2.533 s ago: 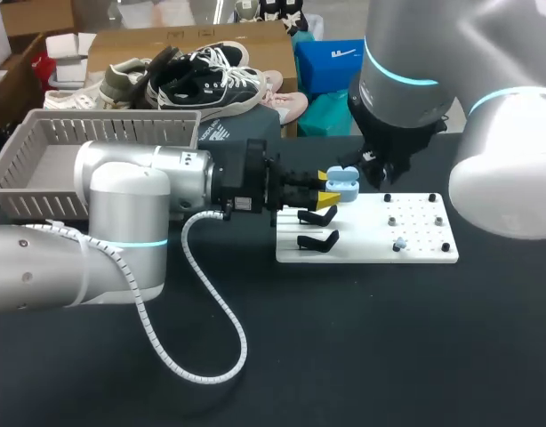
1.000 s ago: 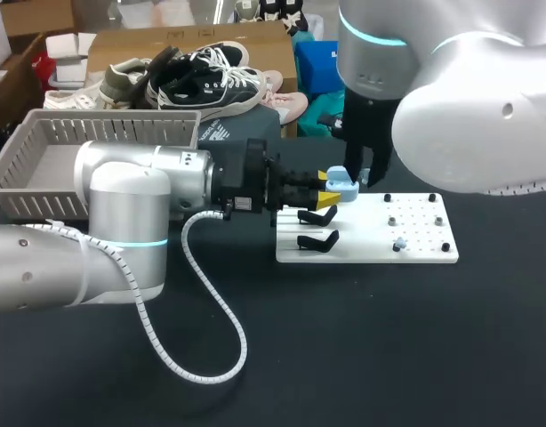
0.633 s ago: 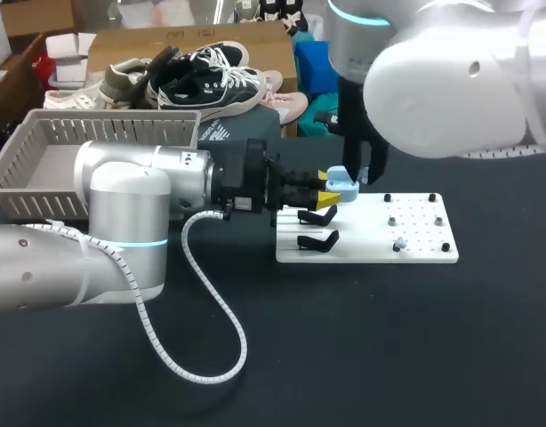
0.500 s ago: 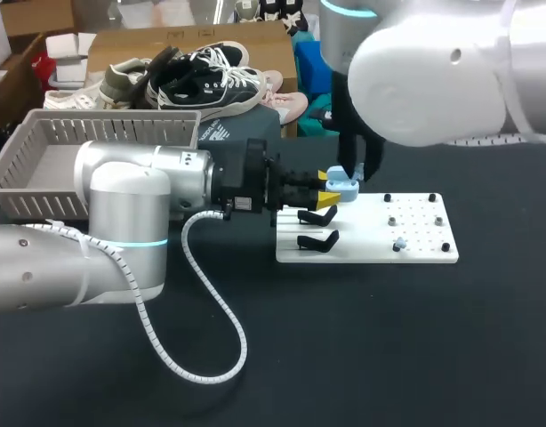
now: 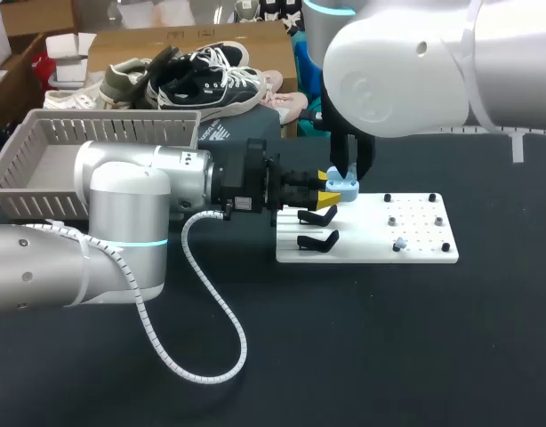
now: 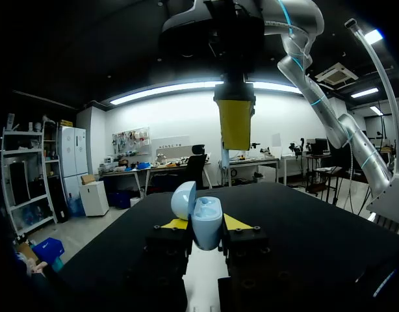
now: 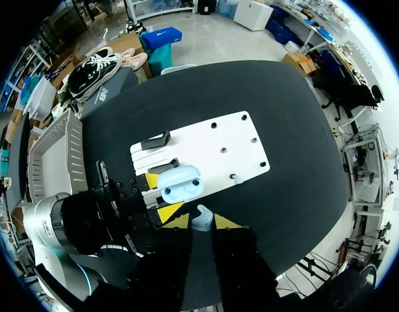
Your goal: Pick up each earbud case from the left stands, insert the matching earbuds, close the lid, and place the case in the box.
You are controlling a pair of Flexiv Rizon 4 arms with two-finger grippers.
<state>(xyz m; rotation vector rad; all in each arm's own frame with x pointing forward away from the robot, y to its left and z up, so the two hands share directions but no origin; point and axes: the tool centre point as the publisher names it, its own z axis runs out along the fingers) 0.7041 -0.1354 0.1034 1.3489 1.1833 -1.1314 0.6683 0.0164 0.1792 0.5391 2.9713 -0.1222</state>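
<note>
Two arms meet over a black desk point(image 5: 389, 356). The left arm point(image 5: 122, 222) lies low across the desk from the head view's left. The right arm point(image 5: 415, 62) comes down from above on the right.

A grey slatted box point(image 5: 122, 130) stands at the far left of the desk, behind the left arm. A white board point(image 5: 371, 249) lies flat right of centre. At its left end are two black stands point(image 5: 317, 216), one behind the other, both bare.

The left pincer point(image 5: 331, 188) is clamped from two sides on a light blue earbud case point(image 5: 344, 186), held just above the board's far left corner. In the left wrist view the case sits upright between the yellow tips, its lid swung open.

The right pincer point(image 7: 201, 222) points straight down over the open case. It grips a small light blue earbud point(image 7: 201, 216) between its tips, just above the case and apart from it.
</note>
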